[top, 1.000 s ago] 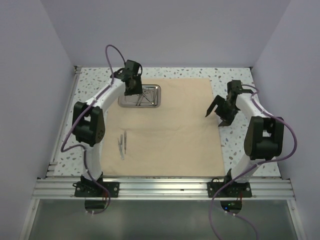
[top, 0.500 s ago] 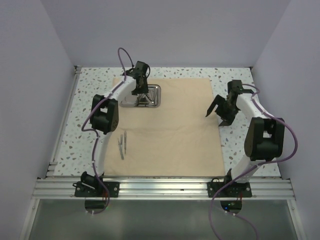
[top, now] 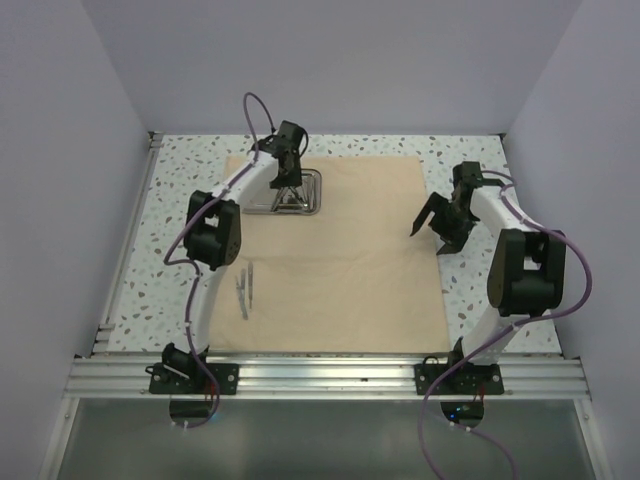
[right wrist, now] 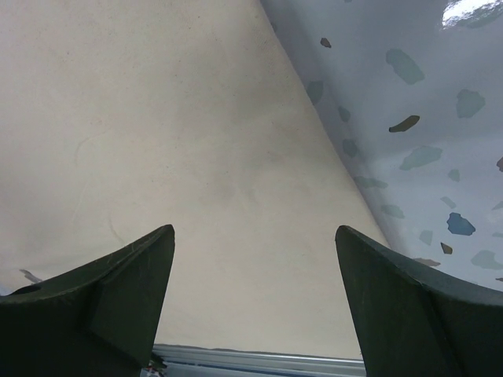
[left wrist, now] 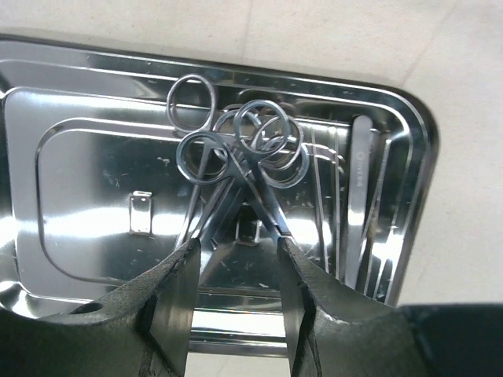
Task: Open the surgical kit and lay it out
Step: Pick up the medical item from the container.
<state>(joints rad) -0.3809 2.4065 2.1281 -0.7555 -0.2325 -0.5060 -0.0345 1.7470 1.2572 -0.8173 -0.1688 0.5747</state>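
We take the next pick to be a ringed instrument from the steel tray (left wrist: 71,102), which sits at about 11 o'clock on the beige cloth (top: 350,270) in the top view. The left gripper (left wrist: 237,255) hangs right over it. Its jaws are partly apart and hold nothing, with one on each side of the crossed shafts.

From the fingers, the ringed instruments (left wrist: 236,157) have their finger loops at 12 o'clock. Their long axes run roughly 12 to 6, fanning slightly, so the shanks pass between the jaws. The tweezers (left wrist: 357,196) lie parallel at about 2 o'clock, outside the jaws.

The left arm is plainly the nearer. The right gripper (top: 432,222) hovers at the cloth's 3 o'clock edge, spread wide and empty.

Only the left wrist view separates the overlapping instruments; from above they blur into glints. Only the top view shows the laid-out instruments (top: 244,288) at 8 o'clock on the cloth. The right wrist view shows bare cloth meeting the speckled table (right wrist: 440,157).
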